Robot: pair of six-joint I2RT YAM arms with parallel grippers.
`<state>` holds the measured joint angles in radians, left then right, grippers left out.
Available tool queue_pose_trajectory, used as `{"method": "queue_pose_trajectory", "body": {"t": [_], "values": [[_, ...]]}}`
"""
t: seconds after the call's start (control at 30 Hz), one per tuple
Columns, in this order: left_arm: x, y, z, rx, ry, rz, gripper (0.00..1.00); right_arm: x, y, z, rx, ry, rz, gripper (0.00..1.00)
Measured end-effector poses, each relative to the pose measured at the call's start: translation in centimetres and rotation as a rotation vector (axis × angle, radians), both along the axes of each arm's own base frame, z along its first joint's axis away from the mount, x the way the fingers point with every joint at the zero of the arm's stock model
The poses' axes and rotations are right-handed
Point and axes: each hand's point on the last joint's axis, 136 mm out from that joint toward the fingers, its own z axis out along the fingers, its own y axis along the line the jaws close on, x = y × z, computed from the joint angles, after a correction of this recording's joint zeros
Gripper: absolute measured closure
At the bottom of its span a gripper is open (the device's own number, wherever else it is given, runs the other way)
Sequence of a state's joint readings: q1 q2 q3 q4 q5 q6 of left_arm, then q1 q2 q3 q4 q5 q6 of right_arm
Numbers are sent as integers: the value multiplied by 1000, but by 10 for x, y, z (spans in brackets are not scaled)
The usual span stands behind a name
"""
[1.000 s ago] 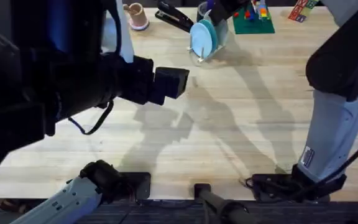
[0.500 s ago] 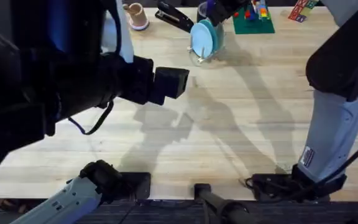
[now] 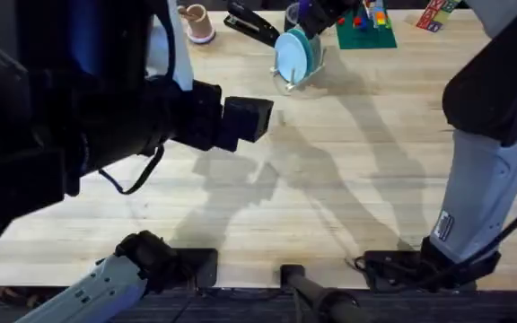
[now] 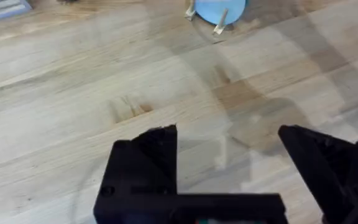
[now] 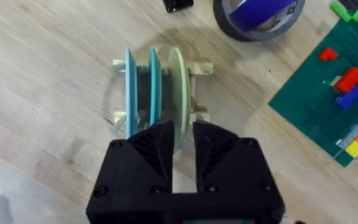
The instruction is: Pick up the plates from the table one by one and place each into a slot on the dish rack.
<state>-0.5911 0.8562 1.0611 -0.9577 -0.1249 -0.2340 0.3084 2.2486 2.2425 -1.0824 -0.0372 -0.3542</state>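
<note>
The small wooden dish rack [image 5: 199,67] stands at the far middle of the table [image 3: 357,161]. Three plates stand upright in its slots: a pale light-blue one [image 5: 130,93], the teal plate [image 5: 155,87] and the cream-yellow plate [image 5: 178,81]. My right gripper [image 5: 183,152] is over the rack, its black fingers opening around the cream-yellow plate's edge. In the overhead view the right gripper [image 3: 313,16] sits just behind the rack [image 3: 294,61]. My left gripper [image 4: 229,158] hovers open above bare wood, high over the table's left half, with the rack [image 4: 216,12] well beyond it.
Behind the rack are a purple tape roll [image 5: 260,15], a black stapler [image 3: 251,24], a pink cup [image 3: 197,21] and a green baseplate [image 3: 366,31] with coloured bricks. The raised left arm [image 3: 79,126] hides the table's left side from the overhead camera.
The rack with its plates has stayed in place under the right gripper. The left arm has not moved.
</note>
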Motion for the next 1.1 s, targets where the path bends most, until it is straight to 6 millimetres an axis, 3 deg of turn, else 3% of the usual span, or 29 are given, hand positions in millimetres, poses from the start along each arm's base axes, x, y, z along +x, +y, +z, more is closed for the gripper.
{"method": "queue_pose_trajectory", "body": {"t": [0.13, 0.23, 0.4, 0.53, 0.93, 1.1], "values": [[0, 0, 0, 0, 0, 0, 6, -8, -3, 14, 2, -3, -3, 746], [0, 0, 0, 0, 0, 0, 5, -18, -6, 43, 14, -36, -6, 692], [0, 0, 0, 0, 0, 0, 6, -39, -12, 91, 35, -95, -10, 495], [0, 0, 0, 0, 0, 0, 6, -57, -18, 119, 47, -123, -16, 39], [0, 0, 0, 0, 0, 0, 6, -104, -33, 189, 143, -211, -126, 7], [0, 0, 0, 0, 0, 0, 6, -140, -45, 188, 133, -119, -174, 7]]}}
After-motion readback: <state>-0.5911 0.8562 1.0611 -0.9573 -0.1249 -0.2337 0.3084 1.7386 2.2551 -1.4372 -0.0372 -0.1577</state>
